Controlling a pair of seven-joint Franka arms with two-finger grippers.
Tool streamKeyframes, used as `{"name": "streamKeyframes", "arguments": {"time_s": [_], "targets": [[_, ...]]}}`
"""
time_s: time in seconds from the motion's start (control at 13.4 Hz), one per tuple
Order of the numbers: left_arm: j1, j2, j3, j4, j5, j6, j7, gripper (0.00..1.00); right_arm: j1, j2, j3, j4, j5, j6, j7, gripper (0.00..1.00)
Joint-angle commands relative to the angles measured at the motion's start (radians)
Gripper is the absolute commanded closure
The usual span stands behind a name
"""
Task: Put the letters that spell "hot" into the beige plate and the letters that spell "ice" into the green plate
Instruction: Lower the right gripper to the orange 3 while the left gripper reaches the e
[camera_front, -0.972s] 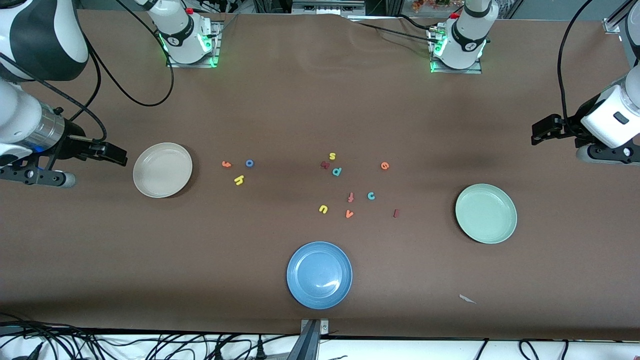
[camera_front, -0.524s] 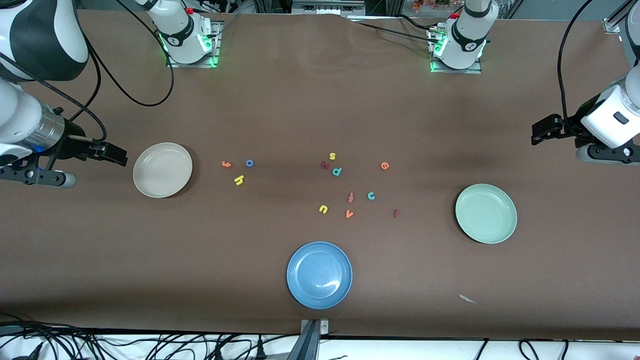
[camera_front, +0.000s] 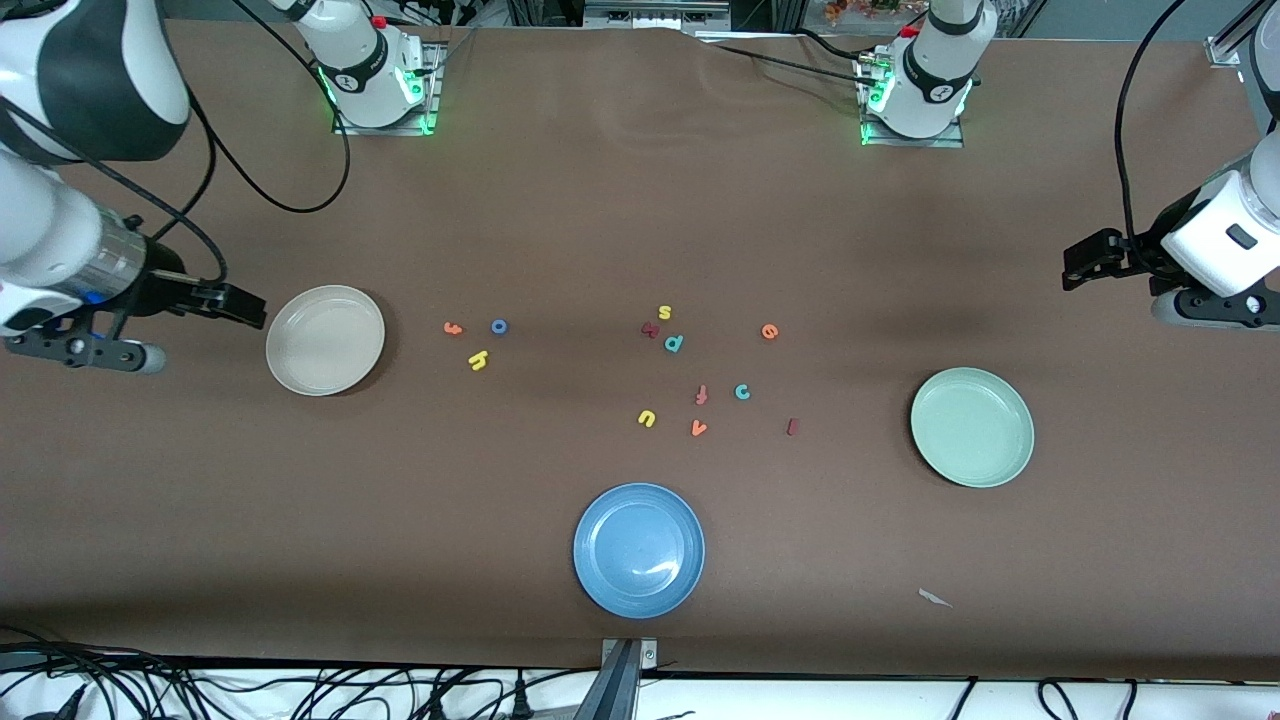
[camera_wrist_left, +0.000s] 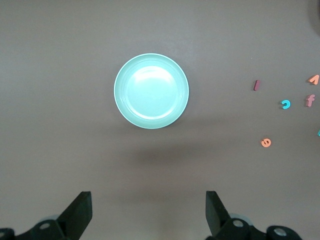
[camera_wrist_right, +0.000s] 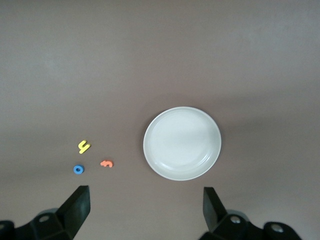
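Nothing sorted yet; right arm begins to stir.

Right gripper, jaws apart and empty, has edged toward the beige plate, with h, o and t past it. Left gripper waits, jaws apart; green plate near, i, c and e farther.

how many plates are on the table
3, all empty: the beige plate toward the right arm's end, the green plate toward the left arm's end, and a blue plate between them, nearest the front camera. None looks hidden.
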Motion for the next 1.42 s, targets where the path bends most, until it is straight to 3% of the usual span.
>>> {"name": "streamKeyframes", "arguments": {"time_s": [0.0, 0.3, 0.52, 0.67, 0.82, 0.97, 1.2, 1.35], "targets": [[-0.003, 0.009, -0.025, -0.019, 0.028, 0.030, -0.029, 0.00, 0.066, 0.023, 0.005, -0.035, -0.002, -0.001, 0.158, 0.01], [-0.003, 0.061, -0.107, -0.065, 0.028, 0.119, -0.138, 0.00, 0.125, 0.043, 0.008, -0.143, 0.006, 0.116, 0.368, 0.01], [-0.005, 0.121, -0.176, -0.150, 0.028, 0.300, -0.265, 0.00, 0.125, 0.036, 0.048, -0.289, 0.014, 0.270, 0.413, 0.02], [-0.056, 0.187, -0.192, -0.184, 0.092, 0.415, -0.382, 0.00, 0.125, 0.037, 0.054, -0.416, 0.015, 0.430, 0.471, 0.02], [-0.130, 0.265, -0.195, -0.178, 0.168, 0.482, -0.552, 0.00, 0.125, 0.036, 0.106, -0.545, 0.014, 0.608, 0.538, 0.02], [-0.173, 0.320, -0.195, -0.178, 0.170, 0.551, -0.630, 0.00, 0.125, 0.042, 0.118, -0.630, 0.003, 0.712, 0.522, 0.02], [-0.215, 0.371, -0.197, -0.181, 0.172, 0.608, -0.695, 0.00, 0.125, 0.052, 0.117, -0.671, 0.001, 0.723, 0.341, 0.02], [-0.226, 0.382, -0.198, -0.197, 0.167, 0.609, -0.694, 0.00, 0.125, 0.066, 0.117, -0.675, 0.001, 0.725, 0.246, 0.08]]}}
